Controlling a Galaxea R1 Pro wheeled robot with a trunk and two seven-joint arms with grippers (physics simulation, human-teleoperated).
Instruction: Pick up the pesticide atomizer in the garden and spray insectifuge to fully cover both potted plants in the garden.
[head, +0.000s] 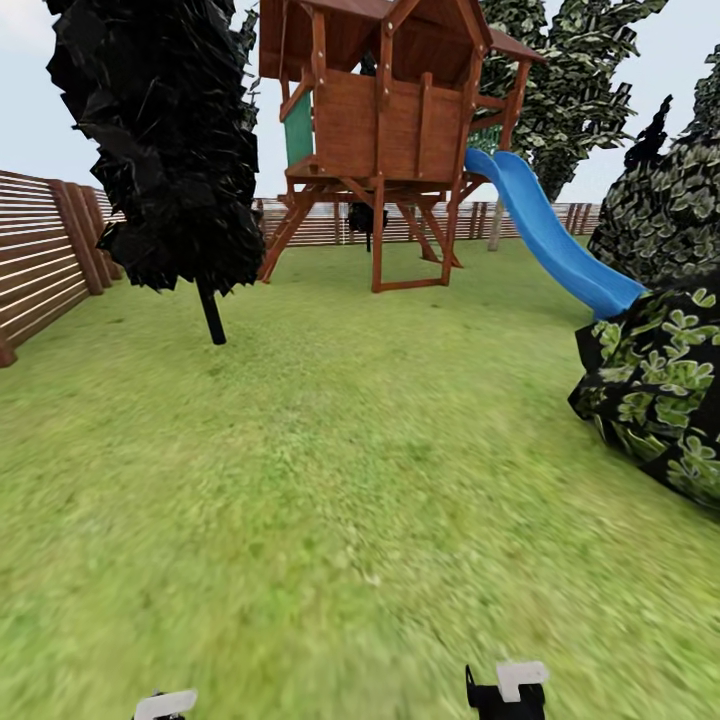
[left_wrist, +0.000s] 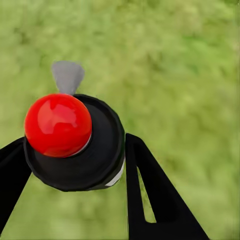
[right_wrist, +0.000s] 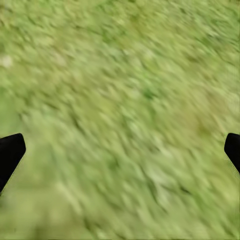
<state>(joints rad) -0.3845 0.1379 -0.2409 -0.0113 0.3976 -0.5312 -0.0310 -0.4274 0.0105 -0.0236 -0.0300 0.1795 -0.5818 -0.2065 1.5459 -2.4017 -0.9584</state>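
Sitting between left fingers (left_wrist: 160, 195), pesticide atomizer (left_wrist: 75, 142), touching

No readable text, labels or numbers anywhere.

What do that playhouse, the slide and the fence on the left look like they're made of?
The playhouse looks like stained wood: reddish-brown planks and beams with visible board seams. The slide looks like moulded plastic, a smooth, uniform bright blue with a slight sheen. The fence looks like wood too, brown horizontal slats on posts.
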